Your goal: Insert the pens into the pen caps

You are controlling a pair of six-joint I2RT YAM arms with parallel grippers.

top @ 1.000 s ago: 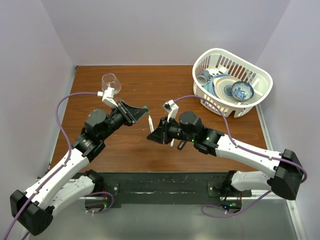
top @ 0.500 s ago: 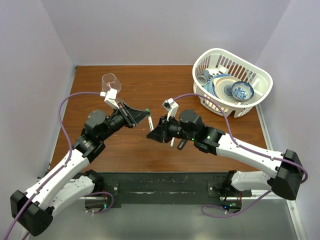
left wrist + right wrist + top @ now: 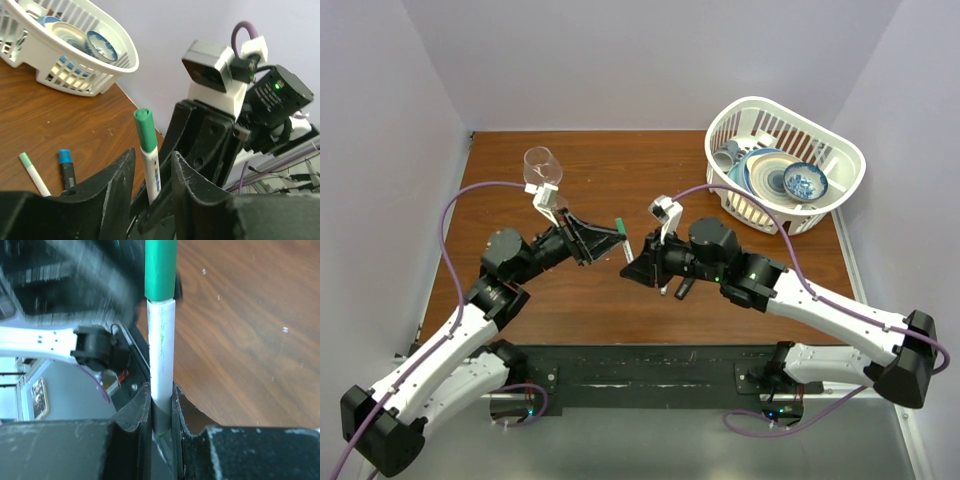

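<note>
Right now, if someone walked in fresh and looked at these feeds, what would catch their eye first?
The two arms meet nose to nose mid-table. The right gripper is shut on a white pen with a green cap on its tip, and the left gripper stands open around it. Next comes the white basket of dishes at the far right, then a green-capped pen and a blue-capped marker lying on the table.
</note>
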